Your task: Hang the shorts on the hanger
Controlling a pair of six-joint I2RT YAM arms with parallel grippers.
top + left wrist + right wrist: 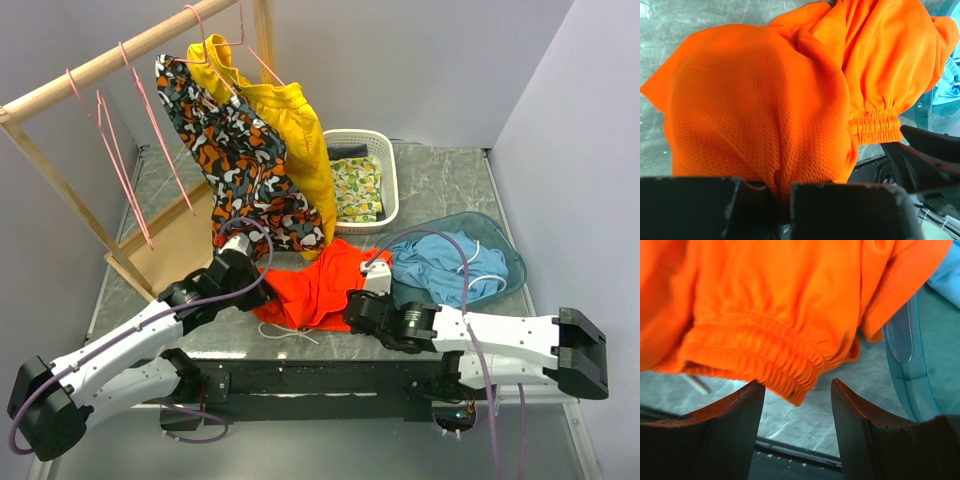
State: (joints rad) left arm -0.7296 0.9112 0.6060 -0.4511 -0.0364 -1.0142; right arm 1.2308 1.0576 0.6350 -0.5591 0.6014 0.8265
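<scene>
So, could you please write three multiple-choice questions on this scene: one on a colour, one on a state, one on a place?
1. What colour are the wire hangers? A green; B pink; C black.
2. How is the right hand near the shorts? A open; B shut on the shorts; C shut on a hanger.
3. Where does the light blue garment lie? A on a hanger; B under the shorts; C in the blue tray.
Answers: 1 B, the thin wires look pink. 2 A, its fingers stand apart and grip nothing. 3 C, it lies crumpled inside the tray.
</scene>
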